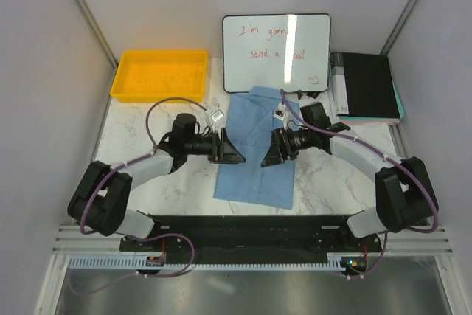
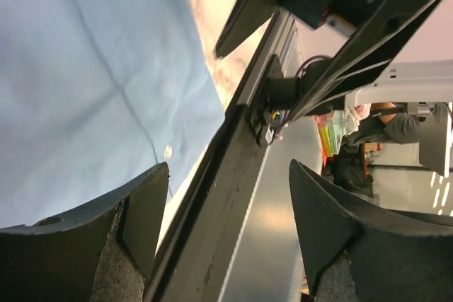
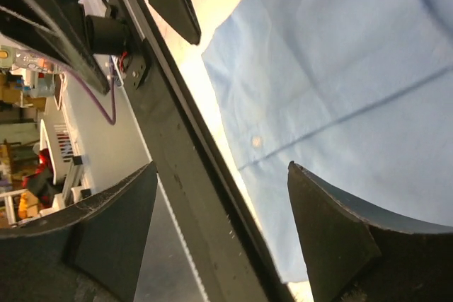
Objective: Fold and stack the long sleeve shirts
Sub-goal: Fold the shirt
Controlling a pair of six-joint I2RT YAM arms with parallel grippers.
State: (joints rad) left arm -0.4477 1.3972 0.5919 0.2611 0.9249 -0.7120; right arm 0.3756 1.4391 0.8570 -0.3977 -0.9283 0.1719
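Now left claw (image 1: 233,150) and right claw (image 1: 271,153) gape empty over the thin light-blue cloth shirt (image 1: 254,176); shallow pinches could rumple it.

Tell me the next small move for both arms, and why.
The light blue shirt lies flat in a narrow strip; the left gripper and right gripper hover over its middle, fingers open, holding nothing. So probably lower both and pinch the cloth, ready for the next fold.
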